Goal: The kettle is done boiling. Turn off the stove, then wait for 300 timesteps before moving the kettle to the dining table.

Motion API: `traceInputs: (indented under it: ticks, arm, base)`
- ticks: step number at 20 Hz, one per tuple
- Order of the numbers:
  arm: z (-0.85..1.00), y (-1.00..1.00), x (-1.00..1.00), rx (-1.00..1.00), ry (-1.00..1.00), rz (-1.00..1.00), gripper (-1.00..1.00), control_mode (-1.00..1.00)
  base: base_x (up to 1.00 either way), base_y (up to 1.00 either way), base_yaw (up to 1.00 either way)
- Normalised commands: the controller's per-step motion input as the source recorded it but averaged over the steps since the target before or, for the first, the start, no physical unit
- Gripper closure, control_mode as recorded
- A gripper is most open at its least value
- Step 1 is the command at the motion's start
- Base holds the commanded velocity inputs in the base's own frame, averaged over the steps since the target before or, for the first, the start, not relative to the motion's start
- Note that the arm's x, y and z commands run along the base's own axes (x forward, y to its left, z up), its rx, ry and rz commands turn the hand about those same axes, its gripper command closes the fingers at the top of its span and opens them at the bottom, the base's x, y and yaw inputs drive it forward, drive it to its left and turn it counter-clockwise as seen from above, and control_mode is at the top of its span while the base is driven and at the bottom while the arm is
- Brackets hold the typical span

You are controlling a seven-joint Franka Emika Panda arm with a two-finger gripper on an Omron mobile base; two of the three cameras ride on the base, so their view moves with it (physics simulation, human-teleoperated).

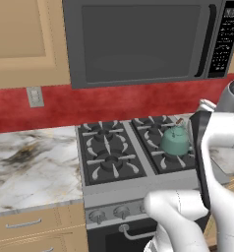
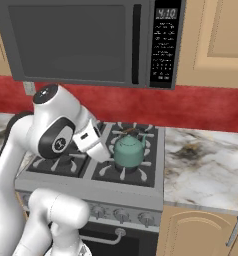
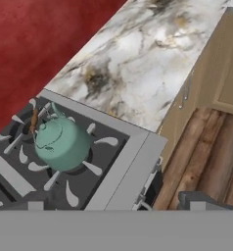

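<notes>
The teal-green kettle (image 1: 175, 141) (image 2: 128, 151) (image 3: 62, 142) stands upright on the front right burner of the stove (image 1: 114, 189) (image 2: 136, 192) (image 3: 133, 162). My gripper (image 3: 117, 203) is open, with its dark fingertips (image 3: 35, 205) far apart and nothing between them. It hovers above the stove's front right corner, looking down at the kettle without touching it. In the right base view the white hand (image 2: 93, 142) sits just left of the kettle. The stove's round knobs (image 1: 121, 211) (image 2: 121, 215) line its front panel. The dining table is out of view.
A dark grey microwave (image 1: 143, 39) (image 2: 91, 40) hangs low over the stove. Marble counters flank it on the left (image 1: 30, 167) and right (image 2: 206, 165) (image 3: 138, 63). A red backsplash runs behind, and wood floor (image 3: 211, 157) lies below the cabinets.
</notes>
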Motion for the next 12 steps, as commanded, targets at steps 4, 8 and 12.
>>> traceInputs:
  ticks: [4, 8, 12]
  arm:
    - [0.0, 0.1, 0.05, 0.0, 0.01, 0.1, -1.0, -1.0]
    - [0.0, 0.35, 0.1, 0.0, 0.02, 0.05, -1.0, -1.0]
    - [0.0, 0.36, 0.18, 0.0, 0.02, 0.02, -1.0, -1.0]
  base:
    - [0.0, 0.0, 0.0]
    - [0.0, 0.0, 0.0]
    - [0.0, 0.0, 0.0]
